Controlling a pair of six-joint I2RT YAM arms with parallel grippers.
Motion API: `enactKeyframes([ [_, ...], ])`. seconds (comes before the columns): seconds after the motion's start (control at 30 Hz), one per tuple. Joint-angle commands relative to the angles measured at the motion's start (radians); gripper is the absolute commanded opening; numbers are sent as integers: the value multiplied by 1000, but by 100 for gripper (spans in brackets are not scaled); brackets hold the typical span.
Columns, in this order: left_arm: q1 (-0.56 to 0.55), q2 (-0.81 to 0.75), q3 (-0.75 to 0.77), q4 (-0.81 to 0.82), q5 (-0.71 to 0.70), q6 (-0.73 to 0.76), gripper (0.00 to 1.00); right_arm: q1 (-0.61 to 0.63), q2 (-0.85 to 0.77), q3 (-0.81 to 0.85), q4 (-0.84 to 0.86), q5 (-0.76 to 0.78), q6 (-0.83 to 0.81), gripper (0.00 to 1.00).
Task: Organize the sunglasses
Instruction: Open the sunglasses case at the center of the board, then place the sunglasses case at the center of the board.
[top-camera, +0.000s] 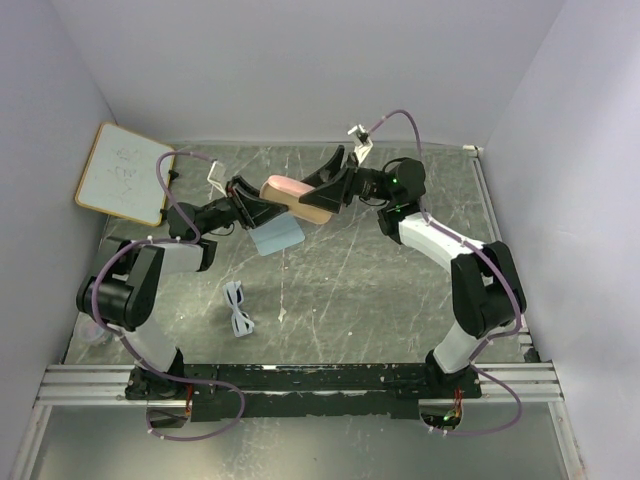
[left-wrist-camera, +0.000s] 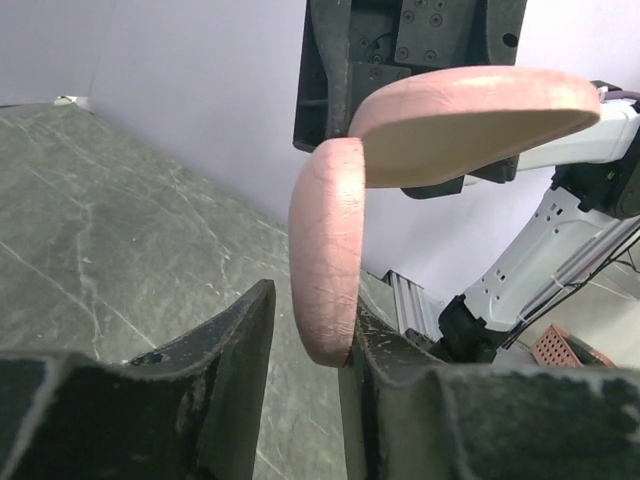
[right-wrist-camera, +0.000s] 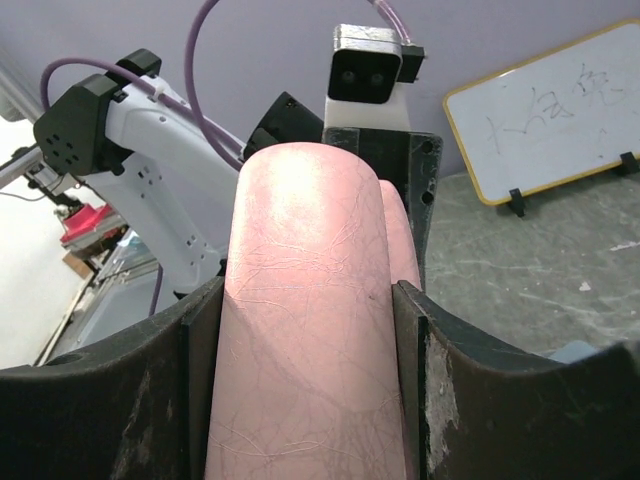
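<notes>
The right gripper (right-wrist-camera: 308, 305) is pinching one half of the tan-pink glasses case (top-camera: 297, 197), both fingers pressed flat against its sides. The case hangs open above the table (top-camera: 380, 290), its two shells spread at a wide angle. The other shell sits between the fingers of the left gripper (left-wrist-camera: 312, 318); it touches one finger while a slit shows beside the other, so I cannot tell whether that grip is closed. A light blue-grey cloth (top-camera: 277, 237) lies on the table just on the arm-base side of the case. The white-framed sunglasses (top-camera: 238, 311) lie further from the case towards the left arm's base, well apart from both grippers. A whiteboard (top-camera: 125, 172) stands far out on the left arm's side of the case
</notes>
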Motion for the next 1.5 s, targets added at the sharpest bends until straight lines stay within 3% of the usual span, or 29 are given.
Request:
enactKeyframes([
  [0.0,14,-4,-17,125,-19,63,50,25,-37,30,35,-75,33,0],
  [0.2,11,-116,-51,101,-39,90,84,11,-61,36,-288,-15,-239,0],
  [0.3,10,-186,-59,12,-69,136,91,-7,-52,41,-339,5,-273,0],
  [0.37,10,-248,-70,-84,-111,209,100,-19,-46,34,-357,13,-285,0],
  [0.5,11,-307,-81,-228,-197,314,100,-38,-38,27,-419,27,-326,0],
  [0.77,44,-359,-101,-320,-316,380,100,-58,19,30,-598,62,-447,0],
  [1.27,73,-286,-138,-159,-253,290,100,-93,238,122,-958,156,-661,0],
  [1.47,91,-243,-148,-83,-226,248,100,-114,304,131,-993,190,-675,0],
])
